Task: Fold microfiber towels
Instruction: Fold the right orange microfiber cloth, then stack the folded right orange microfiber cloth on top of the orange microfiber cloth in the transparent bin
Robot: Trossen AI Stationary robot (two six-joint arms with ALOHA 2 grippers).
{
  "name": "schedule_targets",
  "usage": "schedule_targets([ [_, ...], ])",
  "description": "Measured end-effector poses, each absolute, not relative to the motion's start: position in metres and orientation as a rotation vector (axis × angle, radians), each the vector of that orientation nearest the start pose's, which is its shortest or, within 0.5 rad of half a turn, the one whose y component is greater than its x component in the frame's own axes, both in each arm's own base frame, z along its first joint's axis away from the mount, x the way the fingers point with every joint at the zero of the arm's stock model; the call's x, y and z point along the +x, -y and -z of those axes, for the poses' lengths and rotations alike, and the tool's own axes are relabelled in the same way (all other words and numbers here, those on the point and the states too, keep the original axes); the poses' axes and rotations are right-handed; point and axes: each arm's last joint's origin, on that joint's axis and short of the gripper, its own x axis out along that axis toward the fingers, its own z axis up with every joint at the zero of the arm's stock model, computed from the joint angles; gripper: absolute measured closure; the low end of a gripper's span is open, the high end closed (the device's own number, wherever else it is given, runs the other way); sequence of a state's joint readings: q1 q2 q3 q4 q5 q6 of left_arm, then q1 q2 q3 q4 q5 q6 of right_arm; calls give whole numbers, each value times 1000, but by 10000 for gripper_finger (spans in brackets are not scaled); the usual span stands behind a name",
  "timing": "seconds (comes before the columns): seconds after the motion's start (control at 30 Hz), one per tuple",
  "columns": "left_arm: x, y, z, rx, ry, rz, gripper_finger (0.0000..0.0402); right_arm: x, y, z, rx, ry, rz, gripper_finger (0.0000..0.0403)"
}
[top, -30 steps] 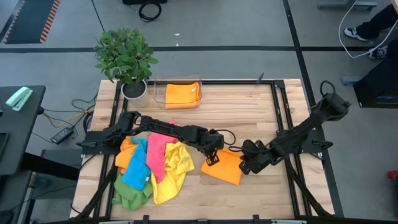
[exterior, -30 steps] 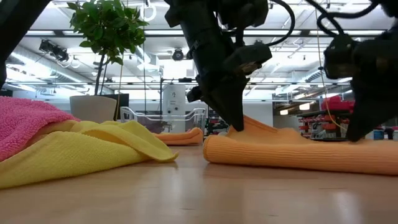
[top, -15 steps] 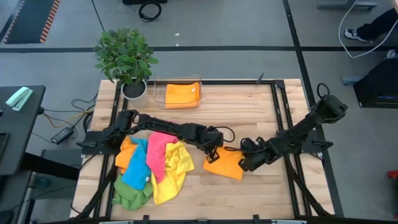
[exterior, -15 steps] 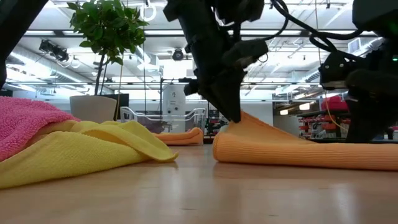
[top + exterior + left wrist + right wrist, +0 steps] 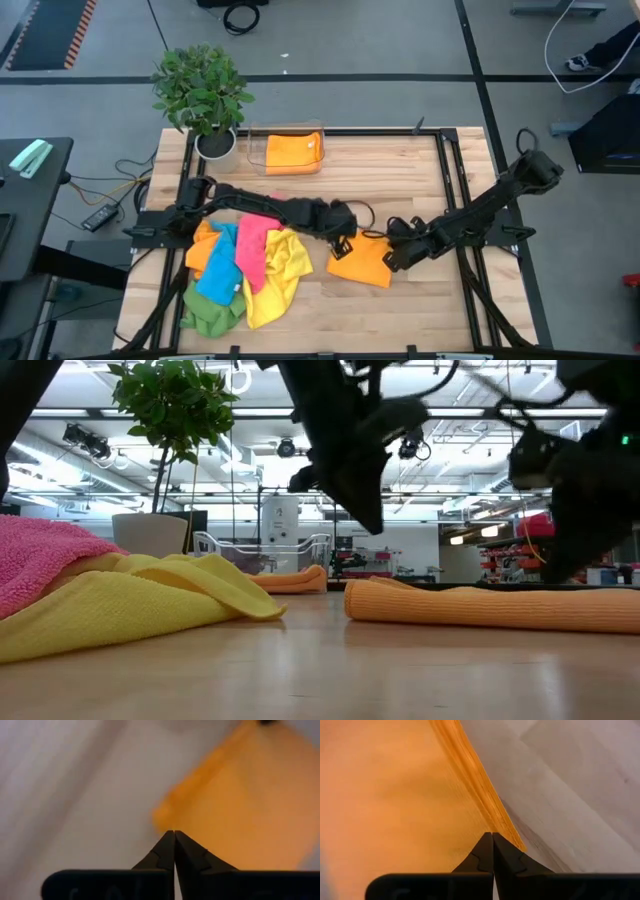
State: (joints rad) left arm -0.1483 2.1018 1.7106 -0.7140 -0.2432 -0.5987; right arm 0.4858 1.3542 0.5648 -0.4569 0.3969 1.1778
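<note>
At table centre, slightly toward the front edge, a folded orange towel (image 5: pixel 362 264) lies flat on the wooden table (image 5: pixel 400 180). Left gripper (image 5: pixel 345 241) sits at the towel's left rear corner; left wrist view shows its fingertips (image 5: pixel 174 836) pressed together w/ nothing between them, tips just above the towel edge, no grip on cloth. Right gripper (image 5: pixel 392 257) sits at the towel's right edge; right wrist view shows its fingertips (image 5: pixel 492 837) likewise closed tip to tip, empty, right over the folded edge of the towel. Low view: towel (image 5: pixel 480 606) rests as a flat roll on the table surface; both arms hang over it, the one over its near end clear of the cloth; contact at the other end cannot be told.

Unfolded pile, left-front of table: pink towel (image 5: pixel 252 243) on top, blue towel (image 5: pixel 221 266) beside it, yellow towel (image 5: pixel 281 272) on the pile's right side, green towel (image 5: pixel 208 311) at the front, another orange towel (image 5: pixel 203 243) at the left under the rest. Pile is near the centre towel but apart from it.

Rear of table: clear plastic tray (image 5: pixel 285 150) holding a folded orange cloth (image 5: pixel 291 150). Potted plant (image 5: pixel 204 95) stands at the rear-left corner, just beside the tray.
</note>
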Motion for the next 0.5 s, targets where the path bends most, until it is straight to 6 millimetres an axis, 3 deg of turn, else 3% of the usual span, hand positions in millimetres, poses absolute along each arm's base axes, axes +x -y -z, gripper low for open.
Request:
schedule_targets([
  [0.13, 434, 74, -205, -299, -1069, -404, 393, 174, -88, -166, 562, -903, 522, 399],
  [0.27, 416, 77, -228, -259, -1064, -498, 389, 150, -93, -184, 614, -834, 489, 399],
  [0.37, 397, 91, -238, -217, -1052, -531, 396, 136, -101, -187, 687, -776, 450, 398],
  [0.5, 360, 108, -231, -253, -1021, -515, 391, 125, -114, -186, 762, -726, 419, 398],
])
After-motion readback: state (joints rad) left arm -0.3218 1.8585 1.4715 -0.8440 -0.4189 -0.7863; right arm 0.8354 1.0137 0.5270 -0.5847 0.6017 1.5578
